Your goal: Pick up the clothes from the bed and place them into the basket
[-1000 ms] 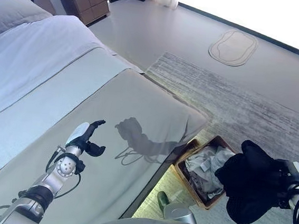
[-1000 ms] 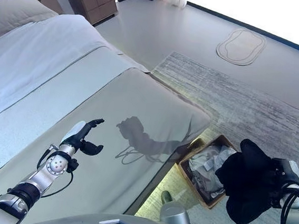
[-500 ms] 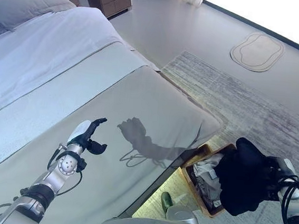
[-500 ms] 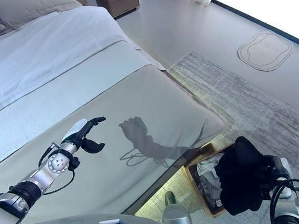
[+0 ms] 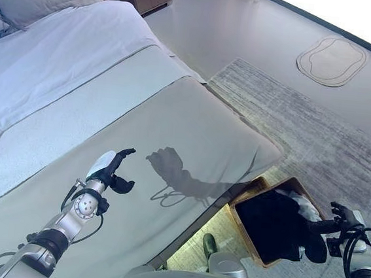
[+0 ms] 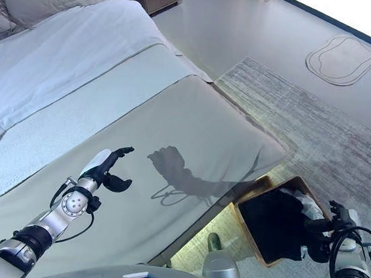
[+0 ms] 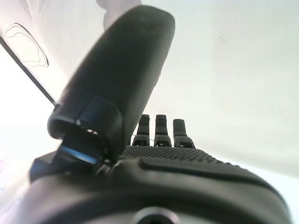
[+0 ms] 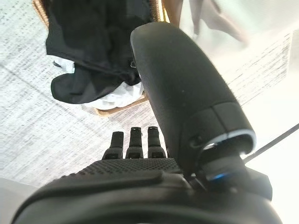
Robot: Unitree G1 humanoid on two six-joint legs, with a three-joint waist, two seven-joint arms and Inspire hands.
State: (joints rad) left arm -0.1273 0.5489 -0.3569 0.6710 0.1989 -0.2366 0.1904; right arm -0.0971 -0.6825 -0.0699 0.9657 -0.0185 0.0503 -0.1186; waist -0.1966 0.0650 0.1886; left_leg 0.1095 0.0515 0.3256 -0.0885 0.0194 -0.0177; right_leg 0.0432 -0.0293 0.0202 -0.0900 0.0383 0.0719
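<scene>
My right hand (image 5: 341, 217) hangs beside the basket (image 5: 249, 192), out past the foot of the bed (image 5: 138, 147). Its fingers (image 8: 134, 142) are stretched straight and hold nothing; the thumb stands apart from them. The black garment (image 5: 270, 225) lies in the basket, at about nine o'clock from this hand in the head view, spread over most of the opening. One dark fold of it droops over the basket's rim on the side nearest my hand, very close to my fingertips; I cannot tell whether it touches them. Under the black cloth a bit of pale clothing (image 5: 306, 206) shows at the basket's far corner, roughly eleven o'clock from the hand.

The basket stands on the grey rug (image 5: 293, 116), pressed close against the corner of the bed.

My left hand (image 5: 111, 171) hovers over the grey bedspread, well apart from the basket, at about nine o'clock from it. Its fingers are loosely extended and grasp nothing.
</scene>
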